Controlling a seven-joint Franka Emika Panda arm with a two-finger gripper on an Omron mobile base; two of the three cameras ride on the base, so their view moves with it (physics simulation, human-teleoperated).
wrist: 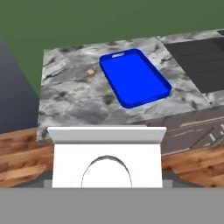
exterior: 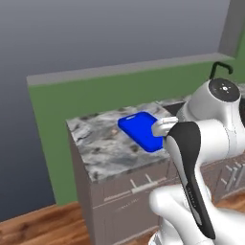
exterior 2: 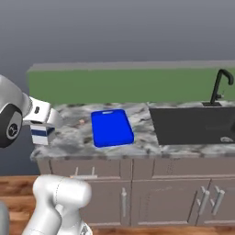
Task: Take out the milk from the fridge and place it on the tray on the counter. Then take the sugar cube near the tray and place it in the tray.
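Nearest in the hand view, the small white gable-topped milk carton sits pinched in the two-finger gripper — light, stiff card, likely smooth, best held across its flat sides. Beyond lies the grey-white marbled counter; a tiny tan sugar cube rests just beside the flat bright blue tray — open room above.

The milk sits at the bottom of the hand view, its white gabled top facing the camera, held in the pincer. Beyond it lies the marbled counter, with the blue tray lying flat on it. The sugar cube rests on the stone just left of the tray. A dark sink lies right of the tray.
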